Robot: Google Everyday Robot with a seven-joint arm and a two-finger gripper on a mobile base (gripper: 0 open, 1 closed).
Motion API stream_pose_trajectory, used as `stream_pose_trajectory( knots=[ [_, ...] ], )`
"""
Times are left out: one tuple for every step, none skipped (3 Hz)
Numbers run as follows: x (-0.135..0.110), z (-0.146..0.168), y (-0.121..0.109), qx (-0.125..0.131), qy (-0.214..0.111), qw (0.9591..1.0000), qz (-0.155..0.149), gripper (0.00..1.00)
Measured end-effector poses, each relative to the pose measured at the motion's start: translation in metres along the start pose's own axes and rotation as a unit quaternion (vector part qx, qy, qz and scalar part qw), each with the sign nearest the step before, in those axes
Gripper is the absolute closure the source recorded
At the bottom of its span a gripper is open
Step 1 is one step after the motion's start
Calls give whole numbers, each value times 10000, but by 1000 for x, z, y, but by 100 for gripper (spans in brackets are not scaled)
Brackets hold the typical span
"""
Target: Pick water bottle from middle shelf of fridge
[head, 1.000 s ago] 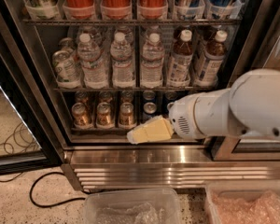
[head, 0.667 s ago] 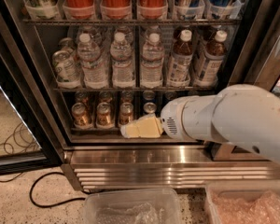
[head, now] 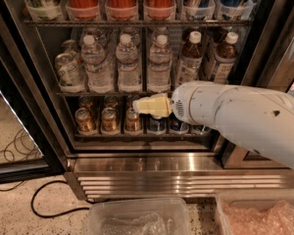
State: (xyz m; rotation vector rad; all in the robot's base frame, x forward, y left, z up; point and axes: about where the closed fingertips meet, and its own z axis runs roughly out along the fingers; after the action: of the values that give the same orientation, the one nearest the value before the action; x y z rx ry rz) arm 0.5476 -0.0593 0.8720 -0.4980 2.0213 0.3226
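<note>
Gripper (head: 138, 105) is rising, wide open and empty, now reaching the shelf (head: 73, 94) edge just beneath the water bottle (head: 129, 65).

pincer (head: 136, 104) just below middle shelf (head: 78, 94), water bottles (head: 127, 65) packed tight, open front

The gripper (head: 138, 105) is higher now. A moment ago it was down by the foot of the gold cans (head: 109, 120), and now it is up by their tops, just under the middle shelf (head: 103, 93). The big white arm (head: 235, 116) behind it is higher too.
</note>
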Motion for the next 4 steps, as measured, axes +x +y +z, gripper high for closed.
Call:
stream_pose_trajectory(
  knots=[
    [1,0,2,0,7,10000,10,0],
    [0,18,14,-130,-152,9991,382,0],
    [-5,42,29,-229,-517,9968,567,0],
    [-17,48,21,-24,-1014,9941,378,0]
  ],
)
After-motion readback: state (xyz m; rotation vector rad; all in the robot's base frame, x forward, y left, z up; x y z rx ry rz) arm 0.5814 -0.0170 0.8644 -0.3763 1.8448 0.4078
